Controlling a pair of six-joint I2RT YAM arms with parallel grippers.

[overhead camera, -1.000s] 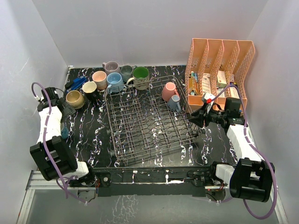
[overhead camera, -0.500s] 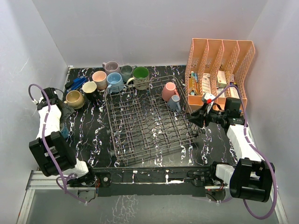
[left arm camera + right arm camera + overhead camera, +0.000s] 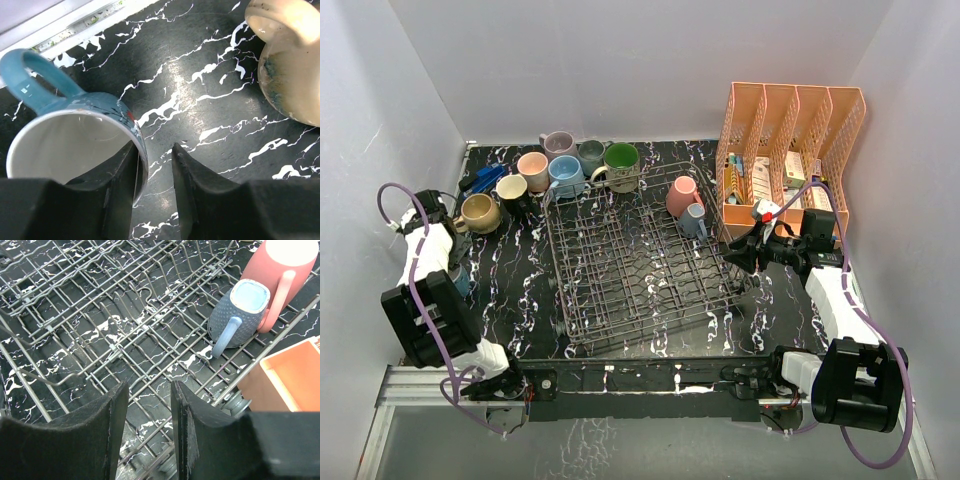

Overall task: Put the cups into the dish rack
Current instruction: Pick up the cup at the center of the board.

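In the left wrist view a teal mug (image 3: 75, 130) with a white inside stands on the black marbled table. My left gripper (image 3: 154, 150) straddles its rim, one finger inside against the wall and the other outside with a small gap, and it is closing. A tan mug (image 3: 295, 65) stands just beyond, also seen from above (image 3: 480, 211). The dish rack (image 3: 640, 265) holds a pink mug (image 3: 681, 196) and a grey-blue mug (image 3: 694, 218) at its far right. My right gripper (image 3: 732, 255) hovers open and empty over the rack's right edge (image 3: 148, 390).
Several more mugs cluster at the back left: peach (image 3: 533, 168), mauve (image 3: 558, 144), light blue (image 3: 566, 174), grey (image 3: 591, 154), green-lined (image 3: 620, 160), black (image 3: 512, 189). An orange mesh file organizer (image 3: 790, 140) stands at the back right. White walls close both sides.
My left gripper's jaws have narrowed around the teal mug's rim and the left arm has shifted slightly toward the left wall. The right arm has not moved.
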